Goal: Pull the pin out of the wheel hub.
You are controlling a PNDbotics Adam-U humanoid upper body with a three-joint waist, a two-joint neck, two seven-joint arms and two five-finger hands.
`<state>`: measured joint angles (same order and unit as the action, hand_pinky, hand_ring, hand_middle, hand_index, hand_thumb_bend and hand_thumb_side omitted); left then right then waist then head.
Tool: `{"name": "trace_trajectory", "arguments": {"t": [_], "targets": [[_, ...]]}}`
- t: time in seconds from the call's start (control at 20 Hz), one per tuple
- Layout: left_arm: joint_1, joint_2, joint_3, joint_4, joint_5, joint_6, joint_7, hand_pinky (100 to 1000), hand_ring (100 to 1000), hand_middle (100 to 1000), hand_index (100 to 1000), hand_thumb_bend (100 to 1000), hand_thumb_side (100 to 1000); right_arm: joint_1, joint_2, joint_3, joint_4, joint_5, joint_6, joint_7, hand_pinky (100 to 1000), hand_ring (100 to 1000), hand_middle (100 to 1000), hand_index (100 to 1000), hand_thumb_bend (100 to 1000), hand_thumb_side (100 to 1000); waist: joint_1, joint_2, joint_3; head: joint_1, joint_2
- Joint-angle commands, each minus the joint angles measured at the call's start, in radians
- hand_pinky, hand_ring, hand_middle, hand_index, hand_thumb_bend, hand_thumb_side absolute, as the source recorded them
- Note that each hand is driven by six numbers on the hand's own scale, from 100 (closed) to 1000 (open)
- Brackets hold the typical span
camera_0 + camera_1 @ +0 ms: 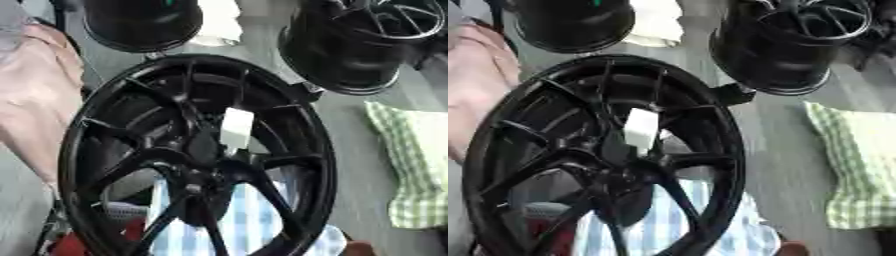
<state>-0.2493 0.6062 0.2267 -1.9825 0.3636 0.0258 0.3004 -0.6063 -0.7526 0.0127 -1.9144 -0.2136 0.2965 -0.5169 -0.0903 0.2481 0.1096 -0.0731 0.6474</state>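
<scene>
Black wheel hub (197, 160) face up, central | white tag (235, 128) on spokes | fingers unseen, state unknown

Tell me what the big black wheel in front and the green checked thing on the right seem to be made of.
The black wheel looks like cast metal, probably alloy, with a glossy black finish: thin rigid spokes and soft highlights along the rim. The green checked thing looks like woven cloth, matte, with a gingham weave and soft rumpled edges. Neither can be confirmed by look alone.
</scene>
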Motion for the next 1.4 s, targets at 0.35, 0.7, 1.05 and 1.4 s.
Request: {"name": "trace_trajectory", "arguments": {"t": [0.35,0.7,1.05,1.4], "targets": [[-0.005,0.014,0.012,-0.017,-0.006,-0.002,-0.003,767,701,610,771,243,600,-0.010,-0.038,-0.008,-0.021,-0.002,-0.002,0.001,782,720,622,684,100,427,0.001,-0.011,0.001,0.000,-0.018],[-0.003,0.018,0.010,-0.017,-0.007,-0.001,-0.004,768,701,610,771,243,599,-0.037,-0.077,0.021,-0.014,0.009,0.018,0.041,789,731,634,695,100,397,-0.003,-0.014,0.002,0.005,-0.010],[-0.003,0.028,0.002,-0.017,-0.006,0.003,-0.012,767,701,610,771,242,600,-0.167,-0.190,0.156,-0.002,0.183,0.068,0.549,824,795,729,773,100,438,-0.013,-0.026,0.003,-0.003,-0.004],[-0.001,0.041,-0.003,-0.017,-0.008,0.005,-0.018,767,701,611,770,241,600,-0.310,-0.215,0.289,0.094,0.342,-0.047,0.972,833,820,761,815,100,446,-0.025,-0.031,0.010,-0.009,-0.005]]}}
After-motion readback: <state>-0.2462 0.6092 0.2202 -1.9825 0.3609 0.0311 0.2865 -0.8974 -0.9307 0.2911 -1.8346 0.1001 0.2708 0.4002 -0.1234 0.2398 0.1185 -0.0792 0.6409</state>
